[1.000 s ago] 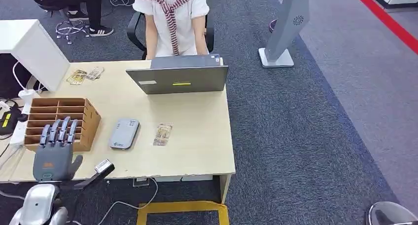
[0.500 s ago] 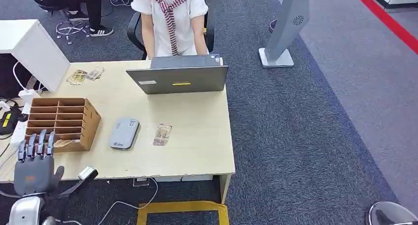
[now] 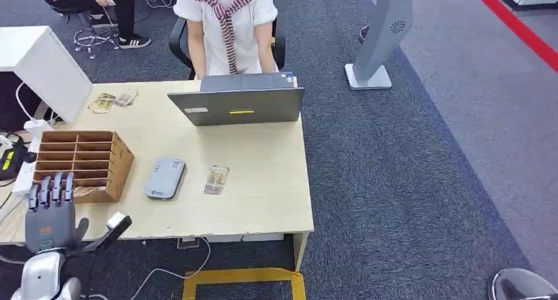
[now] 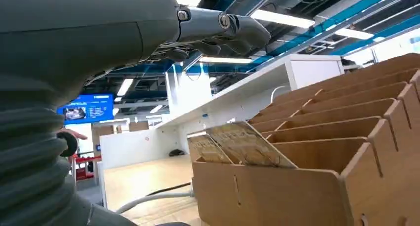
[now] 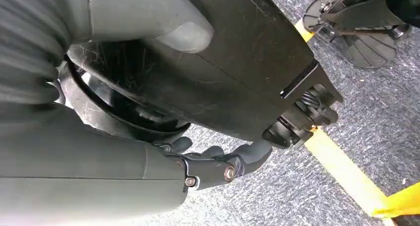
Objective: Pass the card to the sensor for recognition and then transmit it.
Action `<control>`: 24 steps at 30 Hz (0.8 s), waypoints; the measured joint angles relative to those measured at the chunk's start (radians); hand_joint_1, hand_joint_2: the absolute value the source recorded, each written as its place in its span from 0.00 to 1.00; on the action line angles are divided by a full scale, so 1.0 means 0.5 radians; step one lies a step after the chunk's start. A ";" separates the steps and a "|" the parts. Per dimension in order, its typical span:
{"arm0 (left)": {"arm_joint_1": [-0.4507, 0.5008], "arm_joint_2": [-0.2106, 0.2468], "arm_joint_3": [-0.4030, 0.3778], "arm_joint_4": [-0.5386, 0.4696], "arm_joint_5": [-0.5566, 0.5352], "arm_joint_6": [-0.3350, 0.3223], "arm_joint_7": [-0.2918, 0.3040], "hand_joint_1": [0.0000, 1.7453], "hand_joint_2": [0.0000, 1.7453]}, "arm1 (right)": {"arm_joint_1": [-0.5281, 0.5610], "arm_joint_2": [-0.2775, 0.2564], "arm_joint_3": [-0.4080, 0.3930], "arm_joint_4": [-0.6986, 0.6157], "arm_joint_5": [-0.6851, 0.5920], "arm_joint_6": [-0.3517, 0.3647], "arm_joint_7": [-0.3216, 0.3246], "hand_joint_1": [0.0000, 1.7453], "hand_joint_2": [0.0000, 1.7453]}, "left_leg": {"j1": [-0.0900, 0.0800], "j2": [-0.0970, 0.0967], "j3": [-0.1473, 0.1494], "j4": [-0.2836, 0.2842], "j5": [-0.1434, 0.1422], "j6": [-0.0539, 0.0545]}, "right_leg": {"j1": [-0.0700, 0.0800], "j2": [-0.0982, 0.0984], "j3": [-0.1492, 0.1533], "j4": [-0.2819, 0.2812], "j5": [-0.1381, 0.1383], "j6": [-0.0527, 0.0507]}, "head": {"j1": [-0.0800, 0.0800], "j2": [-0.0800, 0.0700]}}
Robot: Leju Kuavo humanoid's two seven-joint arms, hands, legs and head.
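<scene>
1. Left hand (image 3: pixel 50 214) sits at about 8 o'clock in the head view, raised on its silver forearm, back of the hand toward the camera.
2. Its fingers (image 3: pixel 49 188) stand straight and slightly apart, pointing toward 12 o'clock; the thumb juts toward 3 o'clock. Nothing held.
3. Right hand (image 5: pixel 148 171) hangs low; in the right wrist view its dark fingers (image 5: pixel 223 169) are loosely curled and hold nothing.

Materials and surface finishes

Desk (image 3: pixel 263 188): pale, smooth matt wood laminate. Organizer (image 3: pixel 82 156), left of frame: brown matt wooden board. Sensor (image 3: pixel 164 177) and laptop (image 3: pixel 237 104): smooth grey casings. Card (image 3: pixel 216 179): glossy sleeve. Floor (image 3: pixel 408 181): rough grey carpet.
</scene>
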 joint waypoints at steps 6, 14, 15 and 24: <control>-0.059 -0.022 0.000 0.062 0.008 0.001 0.002 0.00 1.00 | -0.001 0.000 0.002 0.000 0.004 0.004 0.002 0.00 1.00 | 0.000 -0.001 0.000 0.000 0.000 0.000 | 0.000 0.000 0.000 0.000 0.000 0.000 | 0.000 0.000; -0.184 -0.076 0.000 0.160 0.028 0.005 0.004 0.00 1.00 | -0.002 0.000 0.014 0.000 0.030 0.006 0.005 0.00 1.00 | 0.000 -0.001 0.000 0.000 0.000 0.000 | 0.000 0.000 0.000 0.000 0.001 -0.001 | 0.000 0.000; -0.196 -0.080 0.000 0.172 0.027 0.000 0.013 0.00 1.00 | -0.003 0.000 0.014 0.000 0.031 0.008 0.008 0.00 1.00 | 0.000 0.000 0.000 0.000 0.000 0.000 | 0.000 0.000 0.000 0.000 0.001 -0.001 | 0.000 0.000; -0.292 -0.046 0.015 0.285 0.038 -0.079 0.060 0.00 1.00 | -0.005 0.000 0.015 0.000 0.034 0.015 0.015 0.00 1.00 | 0.000 0.000 0.000 0.000 0.000 0.000 | 0.000 0.001 -0.001 0.000 0.001 -0.001 | 0.001 0.000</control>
